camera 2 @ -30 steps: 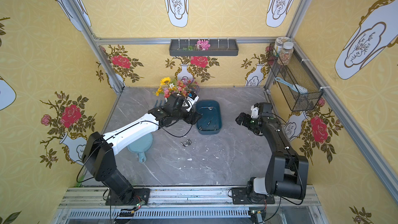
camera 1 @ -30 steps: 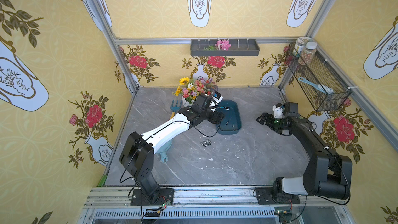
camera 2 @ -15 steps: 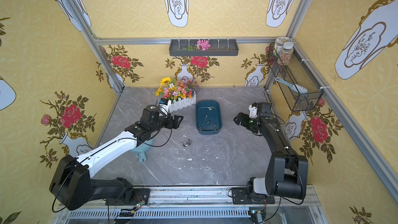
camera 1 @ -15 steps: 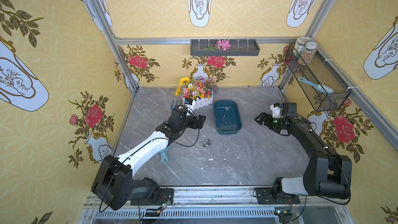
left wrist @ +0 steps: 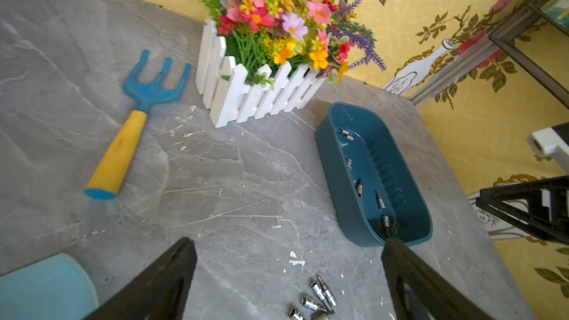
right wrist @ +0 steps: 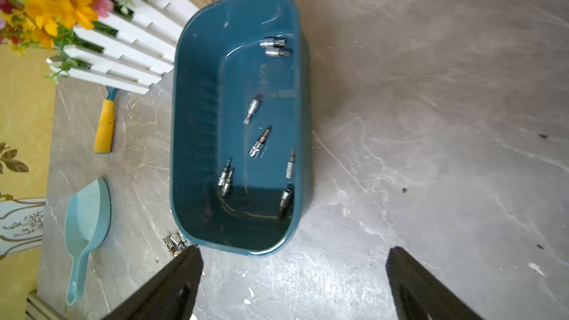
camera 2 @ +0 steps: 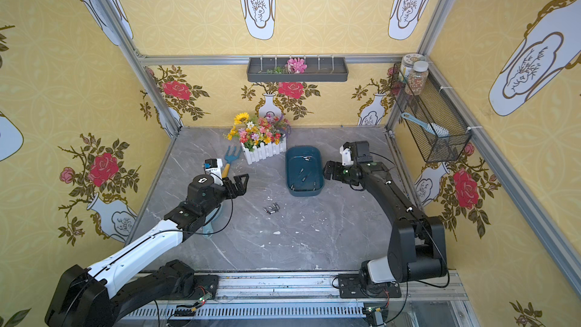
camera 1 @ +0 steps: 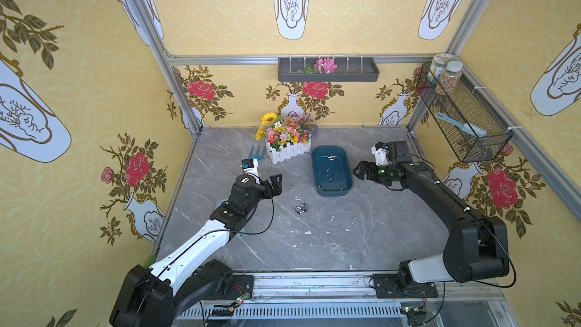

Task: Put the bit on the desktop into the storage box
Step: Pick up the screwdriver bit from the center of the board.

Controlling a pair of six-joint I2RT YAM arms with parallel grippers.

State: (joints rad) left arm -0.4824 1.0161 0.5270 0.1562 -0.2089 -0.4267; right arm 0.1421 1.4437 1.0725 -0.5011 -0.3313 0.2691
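Since the earlier frames the left gripper [camera 1: 275, 185] has drawn back from above the box [camera 1: 333, 193] and its jaws have spread. It now hangs empty and wide open, well off the box's long side that faces the left arm. The right gripper [camera 1: 359, 171] has moved in towards the box and sits just beside the box's opposite long wall, its jaws equally wide and empty. Several bits [right wrist: 255, 146] lie scattered on the box floor. A small cluster [camera 1: 300, 208] of further bits rests on the desktop [camera 1: 345, 240], near the box's end closest to the robot and clear of its wall. In the left wrist view the cluster lies just ahead, between the spread fingers. The step in hand appears to be the left gripper drawing away while the right one moves in to the box. The next move likely calls for lowering the right gripper onto the box, while the left one stays raised and open.
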